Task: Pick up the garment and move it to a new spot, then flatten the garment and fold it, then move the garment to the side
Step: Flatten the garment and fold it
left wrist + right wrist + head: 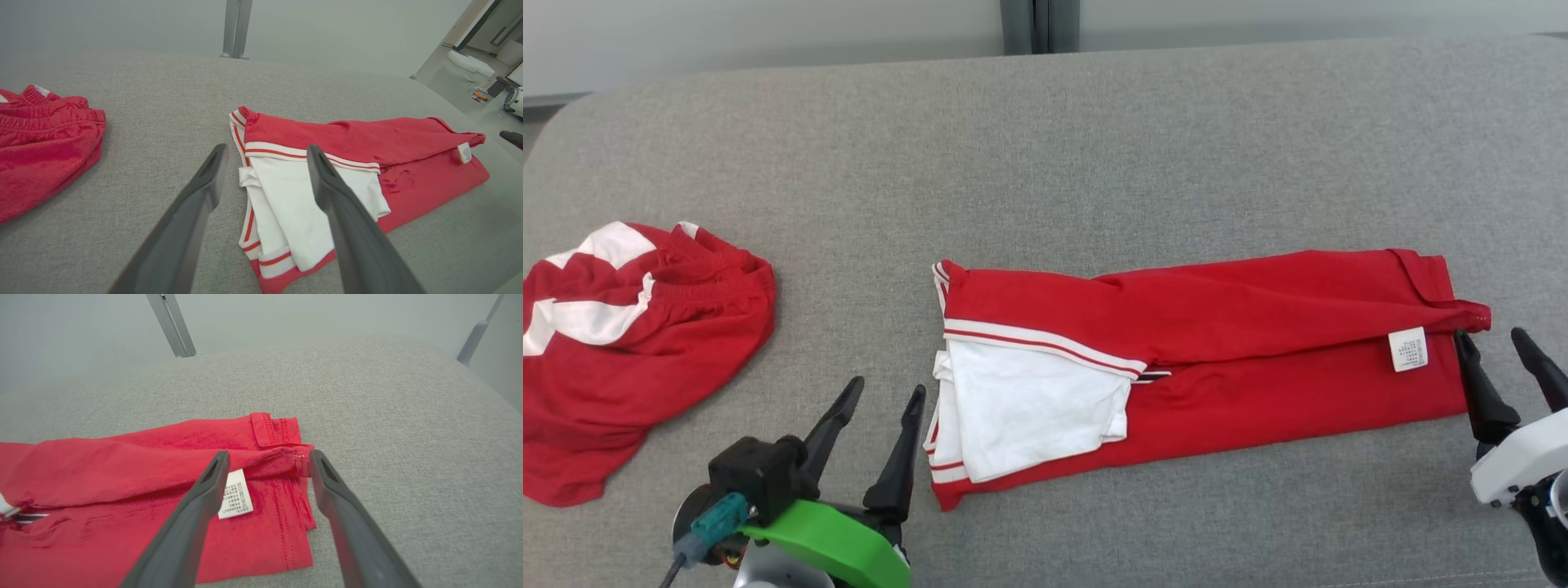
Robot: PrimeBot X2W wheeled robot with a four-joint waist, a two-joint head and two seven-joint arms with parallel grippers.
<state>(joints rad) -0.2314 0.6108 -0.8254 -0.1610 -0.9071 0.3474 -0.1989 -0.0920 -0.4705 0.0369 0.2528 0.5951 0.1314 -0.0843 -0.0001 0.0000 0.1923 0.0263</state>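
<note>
Now, nearest you, both hands hover over the near part of the grey bench (1094,147). You have the left hand (888,385) with its fingers spread apart and nothing between them; its tips are just beside the white end of the garment (1258,327). On the right hand (1490,336) the fingers are likewise apart and empty, with tips either side of the hem's folded corner; whether they touch cannot be told.

The garment is red, folded into a long strip, and lies flat on the bench, right of centre. Its long axis runs left to right across your head view, slightly tilted, with the right end a little farther off. The white panel (1029,408) with red-striped trim points to the robot's left; the stitched hem and care label (1409,349) point right.

Well apart to the left lies a second red-and-white garment (629,351), bunched. Past the bench's far edge stands a grey post (1037,24).
</note>
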